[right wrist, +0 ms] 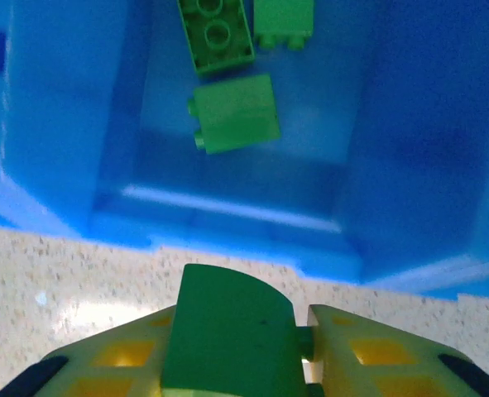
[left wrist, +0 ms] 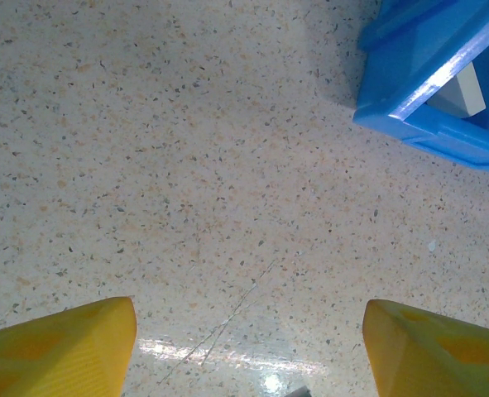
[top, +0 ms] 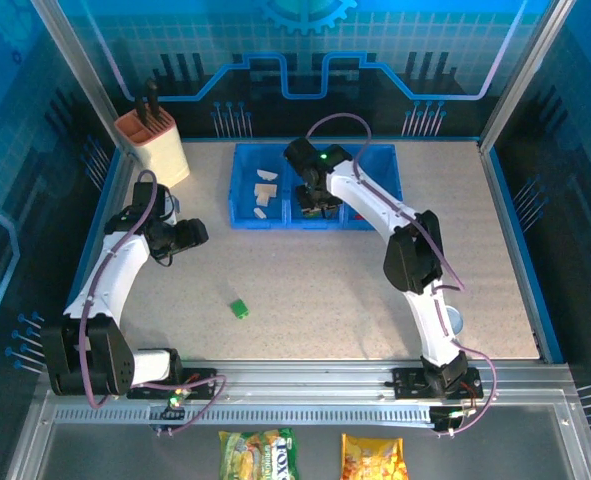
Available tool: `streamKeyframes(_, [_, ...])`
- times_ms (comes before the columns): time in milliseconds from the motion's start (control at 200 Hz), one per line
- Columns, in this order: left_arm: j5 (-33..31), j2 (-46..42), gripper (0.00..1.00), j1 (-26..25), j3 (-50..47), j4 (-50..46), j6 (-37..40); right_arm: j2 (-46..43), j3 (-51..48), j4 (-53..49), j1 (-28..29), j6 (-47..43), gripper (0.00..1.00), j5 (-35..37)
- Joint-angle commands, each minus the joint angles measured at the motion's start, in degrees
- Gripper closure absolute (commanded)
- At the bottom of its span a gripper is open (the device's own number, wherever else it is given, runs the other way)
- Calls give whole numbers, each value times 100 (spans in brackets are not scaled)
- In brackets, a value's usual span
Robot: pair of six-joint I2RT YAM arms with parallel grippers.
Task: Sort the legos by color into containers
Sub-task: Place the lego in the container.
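The right hand (right wrist: 248, 364) is clamped on the held green lego (right wrist: 227, 318), above the near rim of the containers (top: 243, 215) at the middle bin. The left hand (left wrist: 248, 347) is partly spread and empty, left of the containers. The loose green lego (top: 238, 309) lies on the surface (top: 325, 290), nearer.

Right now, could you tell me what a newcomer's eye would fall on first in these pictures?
The bright blue three-bin plastic tray at the table's far middle, with the right arm reaching over it, jaws shut on a green plastic brick before the bin holding green bricks. A lone green brick lies on the speckled table, left of centre.
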Motion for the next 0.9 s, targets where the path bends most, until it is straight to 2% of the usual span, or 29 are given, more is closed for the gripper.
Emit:
streamKeyframes(0, [140, -37, 26, 71, 14, -96, 138, 421, 524, -212, -159, 155, 62, 280])
streamKeyframes(485, [129, -28, 26, 70, 22, -87, 138, 1417, 1244, -99, -499, 303, 59, 787])
streamKeyframes(730, [144, -28, 26, 70, 14, -87, 137, 1475, 1246, -19, -501, 454, 51, 909])
streamKeyframes(890, [156, -37, 26, 75, 23, -90, 136, 1295, 1236, -67, -469, 464, 50, 880])
